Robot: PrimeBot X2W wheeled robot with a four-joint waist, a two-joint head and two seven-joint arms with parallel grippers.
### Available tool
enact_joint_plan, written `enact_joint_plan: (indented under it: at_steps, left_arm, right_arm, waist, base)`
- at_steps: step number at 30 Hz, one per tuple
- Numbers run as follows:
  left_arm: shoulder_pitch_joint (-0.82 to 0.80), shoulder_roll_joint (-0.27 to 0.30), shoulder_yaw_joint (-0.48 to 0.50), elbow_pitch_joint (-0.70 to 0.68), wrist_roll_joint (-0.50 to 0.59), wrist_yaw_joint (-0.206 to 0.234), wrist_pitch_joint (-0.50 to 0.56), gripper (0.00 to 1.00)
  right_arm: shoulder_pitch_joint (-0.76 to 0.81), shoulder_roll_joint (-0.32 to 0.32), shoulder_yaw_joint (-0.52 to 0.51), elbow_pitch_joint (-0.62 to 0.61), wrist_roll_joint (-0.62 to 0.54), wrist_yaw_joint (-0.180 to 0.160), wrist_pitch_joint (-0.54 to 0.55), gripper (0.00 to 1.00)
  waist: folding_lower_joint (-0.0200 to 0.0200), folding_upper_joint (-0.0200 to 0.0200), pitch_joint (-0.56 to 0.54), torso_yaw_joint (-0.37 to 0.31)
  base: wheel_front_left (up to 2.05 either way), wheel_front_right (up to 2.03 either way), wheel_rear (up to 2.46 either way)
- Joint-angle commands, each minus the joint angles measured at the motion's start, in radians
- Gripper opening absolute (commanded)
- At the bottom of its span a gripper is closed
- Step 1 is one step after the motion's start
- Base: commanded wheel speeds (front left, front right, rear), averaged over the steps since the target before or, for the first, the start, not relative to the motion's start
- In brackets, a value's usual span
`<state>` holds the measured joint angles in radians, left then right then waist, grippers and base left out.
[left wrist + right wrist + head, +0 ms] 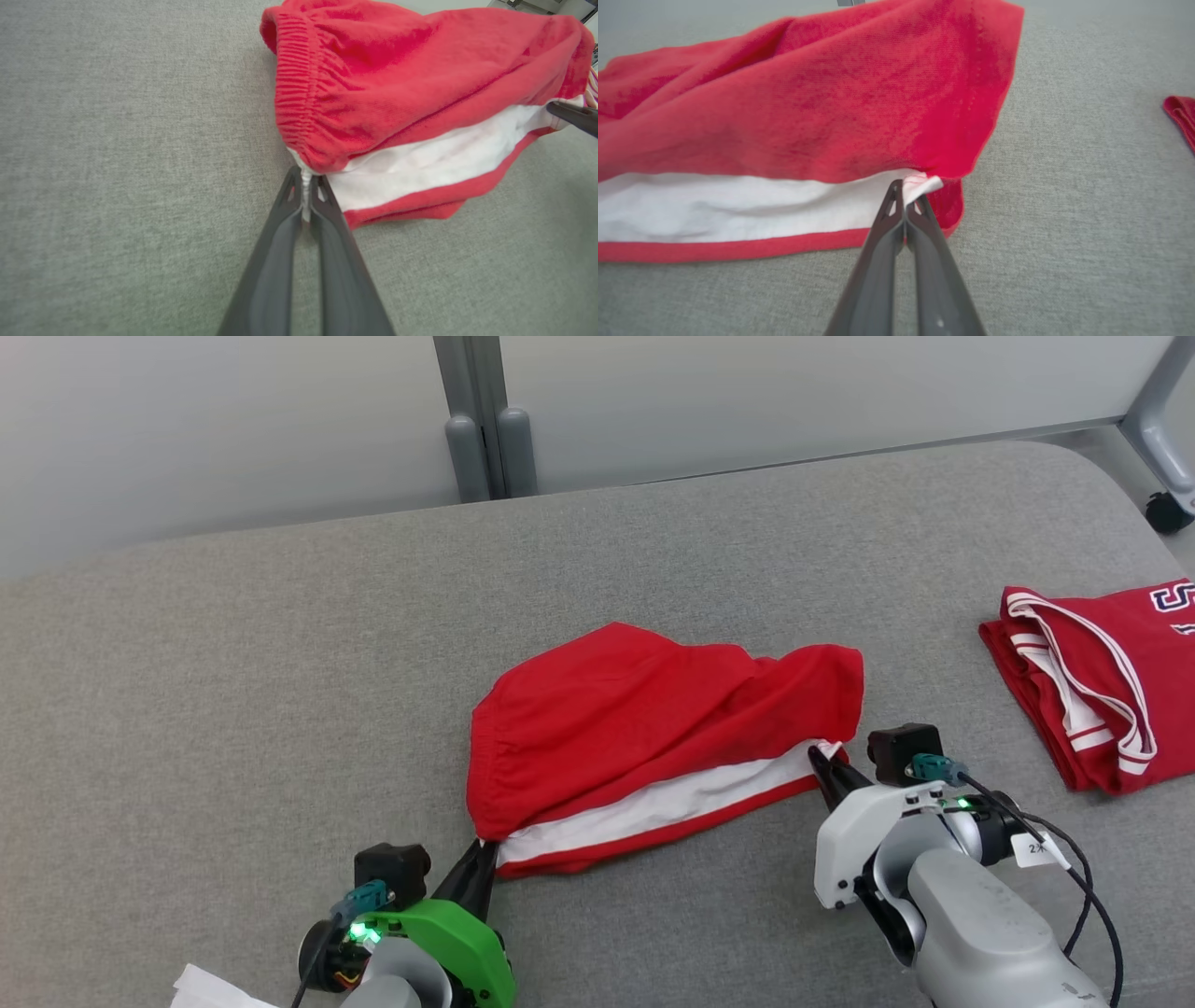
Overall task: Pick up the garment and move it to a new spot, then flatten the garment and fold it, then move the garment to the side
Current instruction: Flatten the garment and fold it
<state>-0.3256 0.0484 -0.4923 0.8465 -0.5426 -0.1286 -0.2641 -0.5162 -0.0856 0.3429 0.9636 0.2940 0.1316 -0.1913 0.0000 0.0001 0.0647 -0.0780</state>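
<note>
The garment (644,737) is a pair of red shorts with a white side stripe, lying bunched in the middle of the grey cushion. My left gripper (483,852) is shut on its waistband corner at the near left; in the left wrist view the gripper (306,179) pinches white fabric below the elastic waistband of the garment (397,93). My right gripper (822,758) is shut on the leg-hem corner at the near right. In the right wrist view the gripper (906,189) clamps a white tip of the garment (808,112).
A folded red jersey (1083,681) with white trim lies at the far right of the grey cushion (233,709). A white tag on my left arm's cable shows at the bottom left edge. Grey posts (490,453) and a pale wall stand behind.
</note>
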Motion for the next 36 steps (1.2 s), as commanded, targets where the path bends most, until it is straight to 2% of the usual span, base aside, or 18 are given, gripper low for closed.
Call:
enact_joint_plan:
  at_steps: [1,8,12,20,25,29,32,36]
  left_arm:
    - [-0.018,0.005,-0.004,-0.008,-0.005,-0.002,0.001,0.0]
    - [0.008,0.007,0.034,-0.111,-0.043,-0.002,0.001,0.0]
    - [0.043,0.016,0.087,-0.26,-0.08,-0.002,0.001,0.0]
    - [0.021,0.041,0.095,-0.485,-0.28,-0.002,0.001,0.0]
    - [-0.062,0.075,0.074,-0.588,-0.353,-0.002,0.031,0.0]
    - [-0.167,0.073,0.098,-0.604,-0.375,0.002,0.057,0.0]
    - [-0.253,0.06,0.122,-0.581,-0.397,0.019,0.074,0.0]
    - [-0.41,0.053,0.141,-0.513,-0.376,0.061,0.091,0.0]
  right_arm:
    - [0.007,-0.013,0.001,-0.008,0.006,-0.002,-0.008,0.0]
    - [0.024,-0.031,-0.013,-0.056,0.032,-0.002,-0.027,0.0]
    - [0.05,-0.052,-0.041,-0.172,0.072,-0.002,-0.047,0.0]
    - [0.082,-0.114,-0.09,-0.482,0.077,-0.002,-0.022,0.0]
    - [0.048,-0.142,-0.118,-0.706,0.067,-0.002,0.071,0.0]
    - [-0.023,-0.154,-0.136,-0.824,0.088,-0.002,0.164,0.0]
    - [-0.099,-0.149,-0.136,-0.825,0.112,-0.002,0.219,0.0]
    - [-0.252,-0.134,-0.181,-0.753,0.171,-0.002,0.261,0.0]
  waist:
    - [0.0,-0.0001,-0.005,0.001]
    - [0.0,-0.0001,-0.031,0.006]
    - [0.0,-0.0001,-0.053,0.01]
    - [0.0,-0.0001,-0.069,-0.005]
    - [0.0,-0.0001,-0.053,-0.018]
    - [0.0,-0.0001,0.006,-0.034]
    - [0.0,-0.0001,0.069,-0.048]
    - [0.0,-0.0001,0.181,-0.061]
  base:
    - [0.0,0.0,0.0]
    - [0.0,0.0,0.0]
    - [0.0,0.0,0.0]
    - [0.0,0.0,0.0]
    - [0.0,0.0,0.0]
    - [0.0,0.0,0.0]
    - [0.0,0.0,0.0]
    - [0.0,0.0,0.0]
